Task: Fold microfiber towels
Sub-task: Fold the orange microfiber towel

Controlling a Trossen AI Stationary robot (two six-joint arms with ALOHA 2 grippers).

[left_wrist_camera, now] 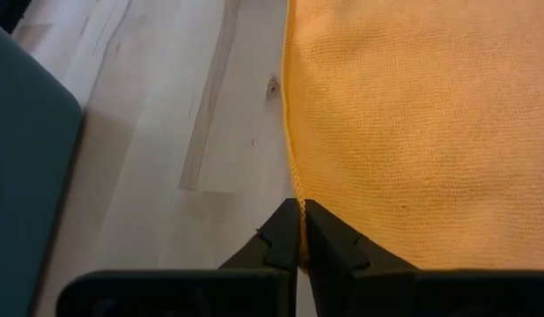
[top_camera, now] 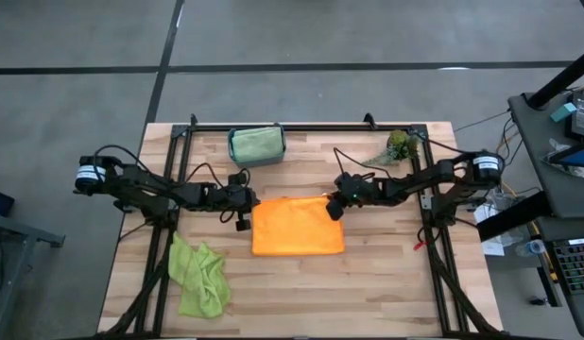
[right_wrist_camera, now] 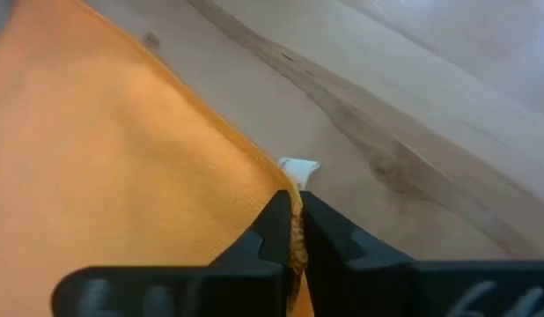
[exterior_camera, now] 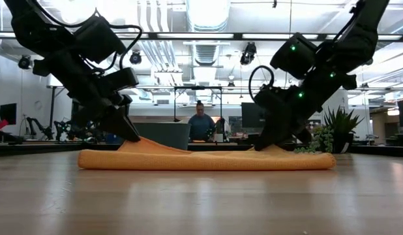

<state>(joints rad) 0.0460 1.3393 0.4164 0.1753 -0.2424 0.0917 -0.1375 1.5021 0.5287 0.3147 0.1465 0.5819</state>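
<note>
Left gripper (top_camera: 243, 213) and right gripper (top_camera: 334, 206) each pinched closed on the orange towel's (top_camera: 297, 231) far corners

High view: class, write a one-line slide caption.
Left tool and right tool each pinch a far corner of the orange towel.

The orange towel (left_wrist_camera: 413, 123) is soft cloth with a fine, nubbly matt weave and a stitched hem. The desk (left_wrist_camera: 184, 132) is pale wood with visible grain and a smooth, faintly sheeny finish. The lime green towel (top_camera: 199, 276) looks like crumpled, matt cloth. The end effector fingers (right_wrist_camera: 276, 231) are dark, matt plastic.
</note>
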